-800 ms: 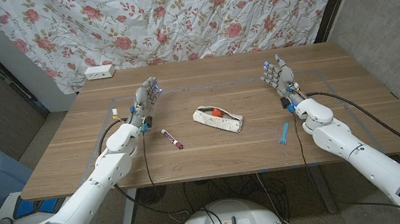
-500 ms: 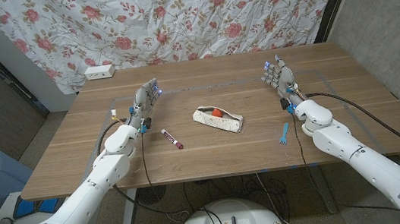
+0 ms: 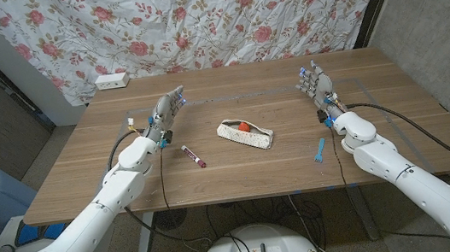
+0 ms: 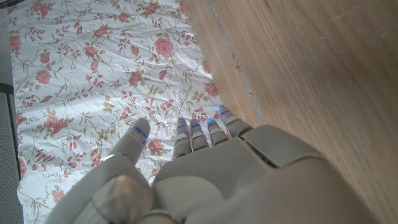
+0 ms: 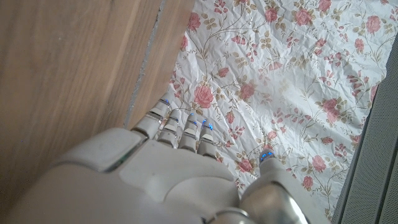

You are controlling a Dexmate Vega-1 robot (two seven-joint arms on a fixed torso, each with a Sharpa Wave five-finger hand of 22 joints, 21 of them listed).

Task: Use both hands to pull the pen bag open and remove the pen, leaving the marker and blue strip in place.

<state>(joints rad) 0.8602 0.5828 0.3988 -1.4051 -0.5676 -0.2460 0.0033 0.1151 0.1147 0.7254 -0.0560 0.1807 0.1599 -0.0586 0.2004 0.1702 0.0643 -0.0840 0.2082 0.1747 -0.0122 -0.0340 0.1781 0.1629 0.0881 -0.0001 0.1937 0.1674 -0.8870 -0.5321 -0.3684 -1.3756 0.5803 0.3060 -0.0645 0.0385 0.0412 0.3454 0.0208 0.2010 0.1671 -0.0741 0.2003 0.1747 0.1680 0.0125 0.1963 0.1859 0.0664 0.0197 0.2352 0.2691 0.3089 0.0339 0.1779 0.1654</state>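
Overhead, my left hand point(image 3: 167, 111) is raised over the tabletop point(image 3: 248, 170) at the left, fingers spread and reaching toward the far edge, nothing in it. My right hand point(image 3: 316, 86) stands likewise at the right, fingers apart and upright, holding nothing. Both are well apart from the pen bag point(image 3: 246, 134), which lies open between them near the middle, pale, with a red spot in its opening. I cannot tell the pen inside it.

The marker point(image 3: 193, 156) lies on the wood just toward me from my left hand, between that hand and the bag. The blue strip point(image 3: 319, 150) lies beside my right forearm. A white power strip point(image 3: 112, 80) sits at the far left corner.

The left wrist view adds the back of my left hand point(image 4: 211, 180) with fingertips point(image 4: 140, 132) separated, against the flowered curtain point(image 4: 93, 68) and bare wood. The right wrist view gives the same for my right hand point(image 5: 155, 180): curtain point(image 5: 280, 62), wood.
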